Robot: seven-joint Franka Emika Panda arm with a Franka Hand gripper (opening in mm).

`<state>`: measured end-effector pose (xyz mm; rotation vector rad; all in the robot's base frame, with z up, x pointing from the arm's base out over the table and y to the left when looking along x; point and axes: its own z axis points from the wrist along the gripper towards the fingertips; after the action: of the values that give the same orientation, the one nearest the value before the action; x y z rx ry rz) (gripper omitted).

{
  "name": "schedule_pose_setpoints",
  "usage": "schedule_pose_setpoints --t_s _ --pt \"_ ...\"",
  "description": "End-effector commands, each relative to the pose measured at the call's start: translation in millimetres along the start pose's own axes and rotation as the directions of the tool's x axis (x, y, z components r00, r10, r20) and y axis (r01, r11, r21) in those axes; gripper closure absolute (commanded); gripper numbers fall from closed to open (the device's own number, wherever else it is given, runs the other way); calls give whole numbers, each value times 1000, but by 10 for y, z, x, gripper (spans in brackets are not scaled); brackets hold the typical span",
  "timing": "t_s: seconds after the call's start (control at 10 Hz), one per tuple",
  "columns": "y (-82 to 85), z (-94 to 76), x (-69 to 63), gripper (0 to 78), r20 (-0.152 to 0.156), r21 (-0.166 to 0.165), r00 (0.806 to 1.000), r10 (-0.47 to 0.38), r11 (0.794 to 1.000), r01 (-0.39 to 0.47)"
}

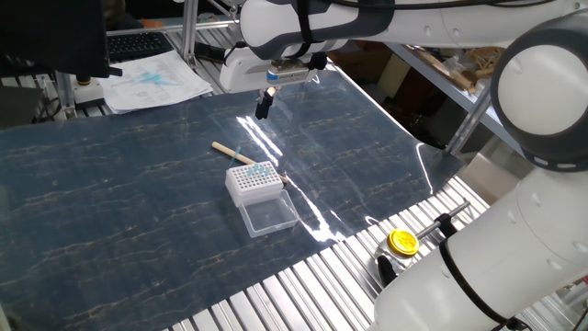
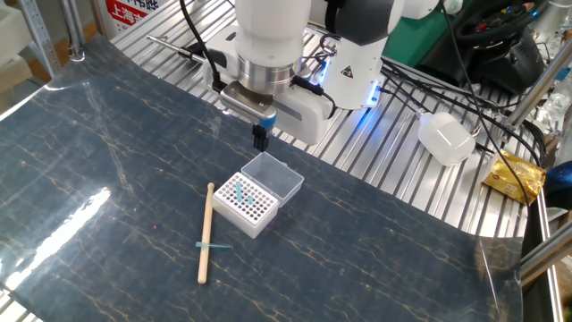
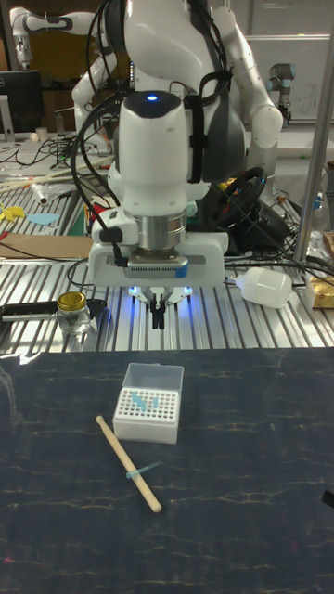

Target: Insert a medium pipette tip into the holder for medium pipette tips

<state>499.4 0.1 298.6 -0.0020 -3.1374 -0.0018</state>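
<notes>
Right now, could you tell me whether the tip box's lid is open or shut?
Open: the clear lid lies folded back flat beside the white box, leaving its holes uncovered.

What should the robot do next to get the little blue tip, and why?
Probably swing the tool over and lower it onto the medium pipette tip. The tool hangs above the mat beside the holder's open lid, carrying nothing as far as I can see. That tip lies loose across the cream stick, apart from the holder, so it has to be picked up first.
</notes>
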Motion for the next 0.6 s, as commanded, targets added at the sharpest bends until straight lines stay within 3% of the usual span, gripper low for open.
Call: schedule_pose_setpoints --t_s 0.1,0.6 --pt "0 0 1 776 -16 -5 961 275 961 -275" --pt "0 -2 -5 776 -37 -7 968 247 969 -247"
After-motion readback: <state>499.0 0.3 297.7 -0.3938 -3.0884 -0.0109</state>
